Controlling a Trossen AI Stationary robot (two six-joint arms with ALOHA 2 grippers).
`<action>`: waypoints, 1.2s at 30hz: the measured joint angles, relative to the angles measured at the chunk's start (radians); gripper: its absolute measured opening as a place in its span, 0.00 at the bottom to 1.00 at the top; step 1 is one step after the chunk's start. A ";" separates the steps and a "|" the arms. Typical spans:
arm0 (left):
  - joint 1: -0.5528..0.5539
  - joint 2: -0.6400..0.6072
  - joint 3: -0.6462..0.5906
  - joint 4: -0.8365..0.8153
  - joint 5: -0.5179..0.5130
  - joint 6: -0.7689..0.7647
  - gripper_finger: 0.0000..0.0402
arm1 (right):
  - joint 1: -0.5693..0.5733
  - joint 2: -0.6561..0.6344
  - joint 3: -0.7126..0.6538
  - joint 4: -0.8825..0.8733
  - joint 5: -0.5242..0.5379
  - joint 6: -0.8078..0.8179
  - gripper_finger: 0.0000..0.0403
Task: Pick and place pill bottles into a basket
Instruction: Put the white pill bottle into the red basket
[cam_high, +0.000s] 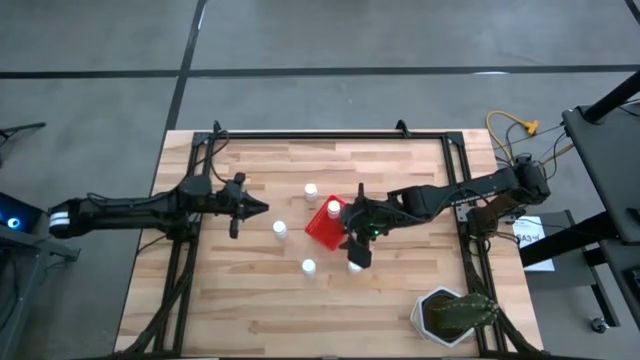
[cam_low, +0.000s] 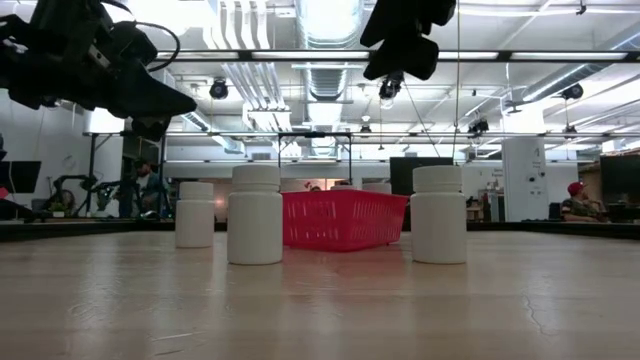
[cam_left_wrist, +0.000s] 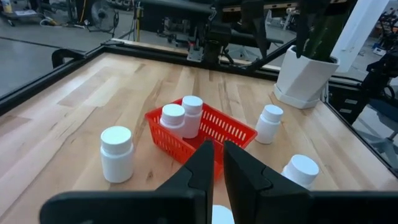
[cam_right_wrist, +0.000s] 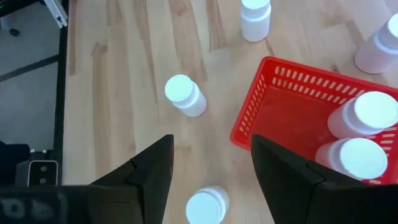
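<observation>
The red basket (cam_high: 320, 226) stands mid-table and holds two white pill bottles (cam_left_wrist: 173, 118) (cam_left_wrist: 191, 112). Several more bottles stand upright on the wood: one at the far side (cam_high: 311, 190), one left of the basket (cam_high: 279, 229), one nearer (cam_high: 308, 267), and one (cam_high: 354, 266) under my right gripper. My right gripper (cam_right_wrist: 211, 168) is open above that bottle (cam_right_wrist: 208, 205) and touches nothing. My left gripper (cam_left_wrist: 219, 165) is shut and empty, raised left of the basket (cam_high: 262, 208).
A white pot with a green plant (cam_high: 450, 315) stands at the near right corner. A black frame rail (cam_high: 330, 135) runs round the table's edges. Bare wood lies along the near side and the left part of the table.
</observation>
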 joint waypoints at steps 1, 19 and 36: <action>0.000 0.004 0.000 0.002 0.000 0.000 0.04 | 0.000 0.000 0.000 -0.006 0.000 0.000 0.50; 0.000 0.083 0.000 0.073 0.000 0.000 0.04 | 0.034 0.000 0.000 -0.191 -0.012 -0.025 0.50; 0.000 0.096 0.000 0.146 0.000 0.000 0.04 | 0.083 0.072 0.007 -0.208 -0.145 -0.098 0.50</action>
